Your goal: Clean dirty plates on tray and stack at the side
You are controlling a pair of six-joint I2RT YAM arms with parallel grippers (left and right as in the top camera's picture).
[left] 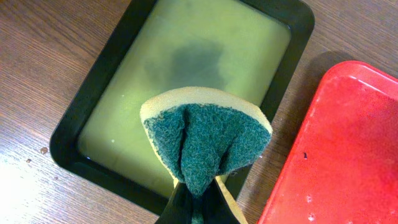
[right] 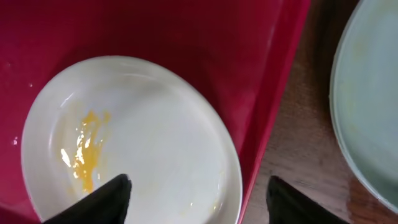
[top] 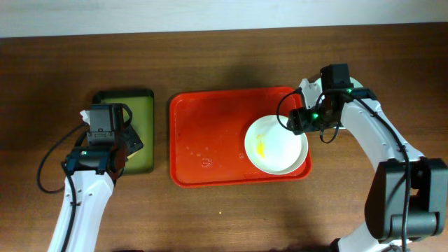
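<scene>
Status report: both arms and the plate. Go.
Left gripper shut on sponge, over olive-green tray. Right gripper open over white plate on red tray; yellow smear uncleaned. Nothing blocking.

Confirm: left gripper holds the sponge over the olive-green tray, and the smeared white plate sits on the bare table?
Not quite. The smeared white plate sits in the red tray, at its right end, not on the bare table; the overhead view shows it. The left gripper does hold the sponge over the olive-green tray.
</scene>
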